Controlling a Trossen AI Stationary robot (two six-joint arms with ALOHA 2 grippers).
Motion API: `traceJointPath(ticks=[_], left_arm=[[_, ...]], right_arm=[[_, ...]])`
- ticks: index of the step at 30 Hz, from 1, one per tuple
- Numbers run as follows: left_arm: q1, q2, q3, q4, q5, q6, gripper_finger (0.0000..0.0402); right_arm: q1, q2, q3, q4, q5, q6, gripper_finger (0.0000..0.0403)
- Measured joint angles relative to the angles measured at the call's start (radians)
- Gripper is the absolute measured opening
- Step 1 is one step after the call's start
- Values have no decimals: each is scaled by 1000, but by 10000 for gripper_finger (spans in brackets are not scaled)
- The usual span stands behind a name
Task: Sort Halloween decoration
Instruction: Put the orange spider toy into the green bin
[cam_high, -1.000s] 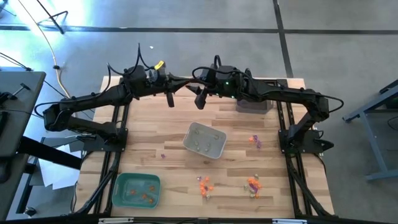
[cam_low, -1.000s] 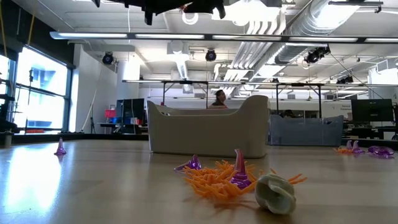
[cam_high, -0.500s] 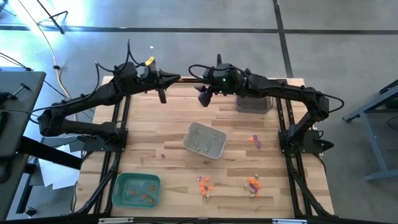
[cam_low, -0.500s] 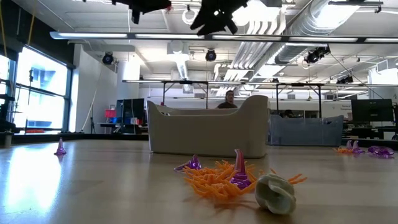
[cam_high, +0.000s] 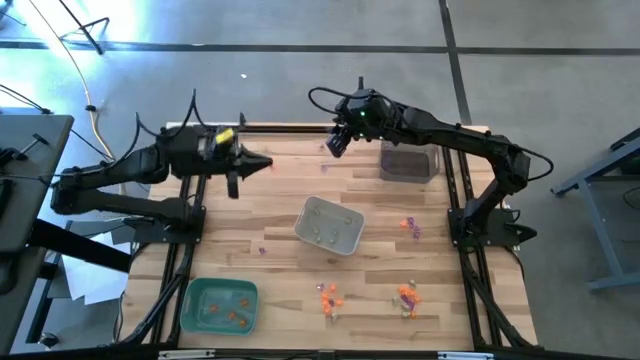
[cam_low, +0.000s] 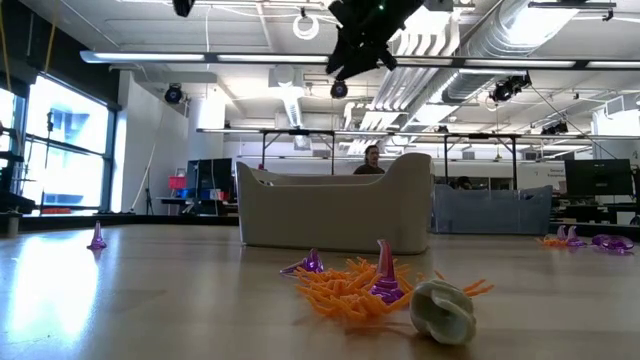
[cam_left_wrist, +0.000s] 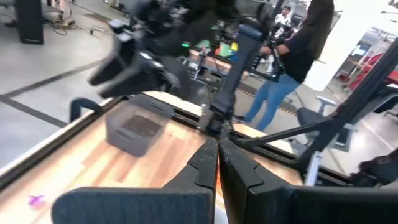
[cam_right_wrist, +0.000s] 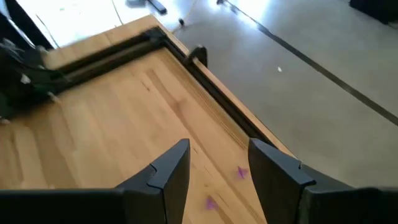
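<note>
Halloween decoration pieces lie scattered over the counter (cam_high: 250, 200): an orange cluster (cam_high: 329, 297) and a second orange-and-purple cluster (cam_high: 406, 295) near the front edge, purple bits (cam_high: 409, 226) toward the right side, and one tiny purple piece (cam_high: 263, 250) left of the pale grey tray (cam_high: 328, 225) at the middle. More orange trinkets sit inside the green tray (cam_high: 220, 305) at the front left corner, and the dark tray (cam_high: 408, 162) stands near the back edge on the right. No brand, label or readable writing shows anywhere. The left claw (cam_high: 233, 186) is shut on a thin orange trinket, its fingertips (cam_left_wrist: 214, 155) pressed together, and it hangs over the left side of the counter. The right claw (cam_high: 335, 146) stands open and empty, its fingers (cam_right_wrist: 168, 168) spread above the back edge, just left of the dark tray. Since a second ago the left arm has swung away from the middle toward the left edge, and the right claw has pulled back toward the back edge; the trinkets and trays on the counter have not moved. A person stands in the room beyond.
</note>
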Motion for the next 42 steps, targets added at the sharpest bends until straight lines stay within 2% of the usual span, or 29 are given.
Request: traceJointPath(ticks=[5, 12, 18, 22, 24, 26, 34, 38, 42], left_arm=[[-211, 22, 1, 1, -190, -116, 1], [-506, 126, 1, 17, -431, -410, 0], [-704, 222, 2, 54, -523, -701, 0], [-823, 293, 24, 33, -548, -930, 0], [-877, 339, 68, -19, -535, -1053, 0], [-924, 384, 124, -104, -480, -1189, 0], [-1051, 539, 346, -604, -139, -1684, 0], [-1089, 598, 367, -745, -31, -1819, 0], [-1102, 665, 367, -833, -9, -1854, 0]], right_arm=[[-26, 0, -5, -108, 0, -25, 158], [-40, 1, -60, -259, 0, -34, 158], [-37, 1, -161, -289, -23, -25, 158], [-35, 1, -258, -240, -61, -18, 158], [-35, 1, -308, -206, -87, 1, 158], [-35, 1, -365, -171, -113, 3, 158], [-35, 2, -567, -66, -174, 73, 158], [-35, 2, -647, -16, -175, 102, 158], [-35, -1, -697, 24, -170, 128, 158]])
